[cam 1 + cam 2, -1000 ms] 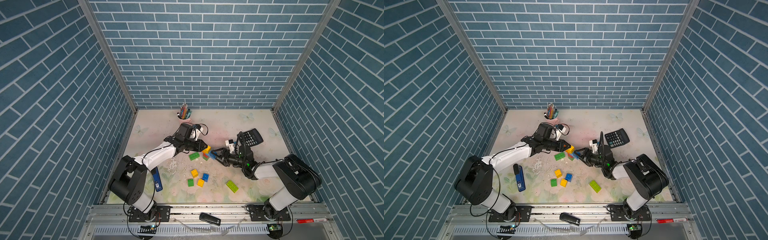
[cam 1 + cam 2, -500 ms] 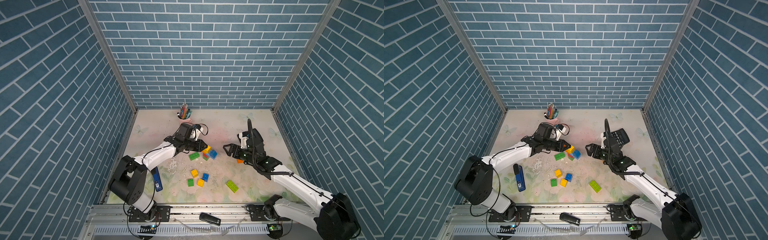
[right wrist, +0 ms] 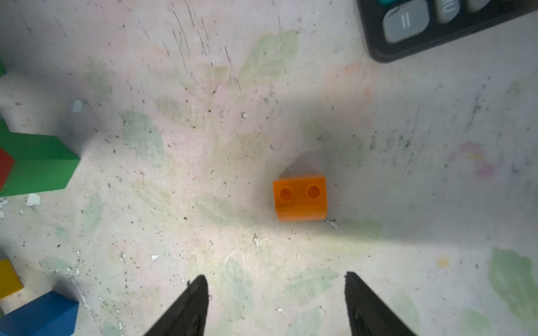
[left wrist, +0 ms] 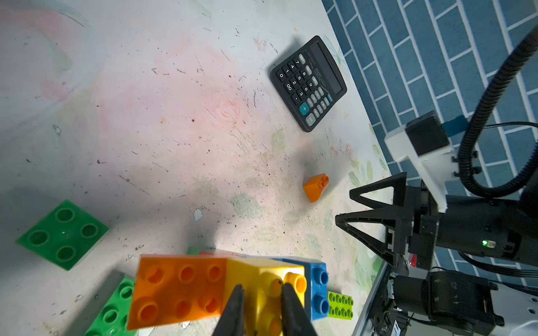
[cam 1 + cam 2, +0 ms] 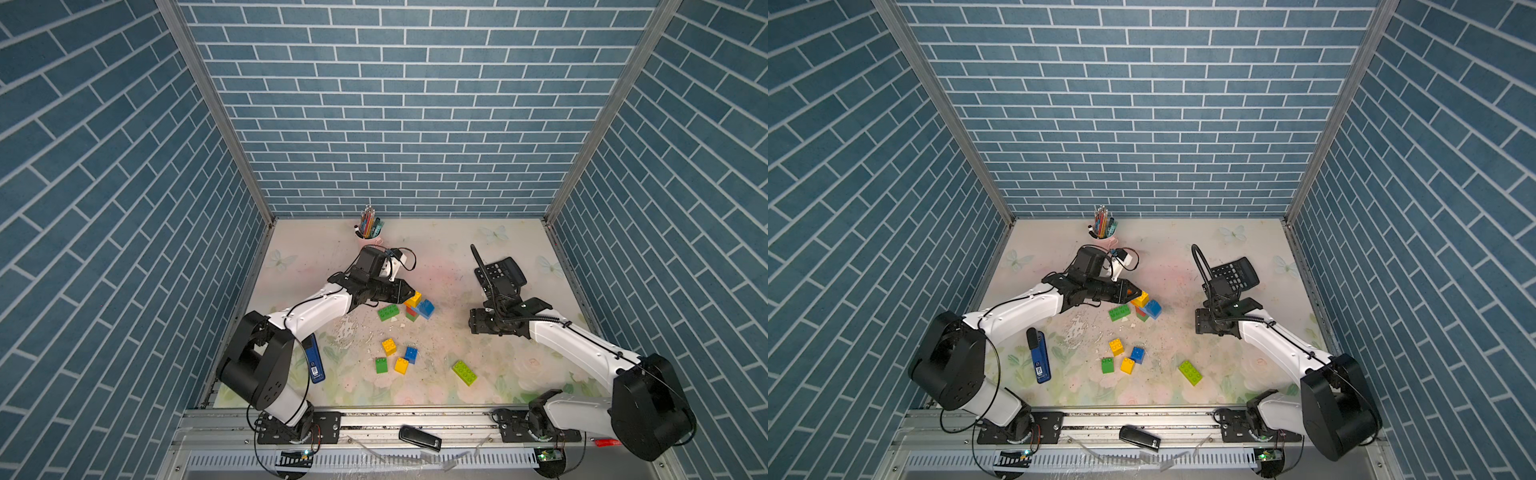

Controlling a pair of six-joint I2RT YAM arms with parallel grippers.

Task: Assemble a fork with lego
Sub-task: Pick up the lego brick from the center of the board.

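1. The table (image 5: pixel 436 257) was shut in by brick-patterned walls (image 5: pixel 399 124) on three sides, with a metal rail (image 5: pixel 374 419) along the near edge. The widest bare stretch lay at mid-table toward the back wall, between the two arms
2. A calculator (image 5: pixel 505 270) lay near the right wall, and a blue device (image 5: pixel 314 364) lay beside the left arm's base
3. A pink cup (image 5: pixel 370 240) stood near the back edge, packed with upright coloured pencils (image 5: pixel 367 216)
4. The loose lego sat mid-table. A green oblong brick (image 5: pixel 388 312) lay just beside the left arm's tip. Nearer the rail came a yellow square brick (image 5: pixel 389 346), a blue square brick (image 5: pixel 411 354), a green square brick (image 5: pixel 381 365) and a second yellow square brick (image 5: pixel 401 365). A lime oblong brick (image 5: pixel 464 372) lay apart to their right
5. The left arm reached low and forward across the table. The left gripper (image 4: pixel 262 288) was clamped tight on the yellow part of the joined bricks (image 4: pixel 221 276), which also had orange and blue parts. Whether these rested on the table could not be told
6. The right arm stretched in from the near right corner with its wrist bent downward. The right gripper (image 3: pixel 275 276) had its jaws apart with nothing between them, above the table. A small orange brick (image 3: pixel 300 197) lay just ahead of its tips, untouched and near the calculator's corner
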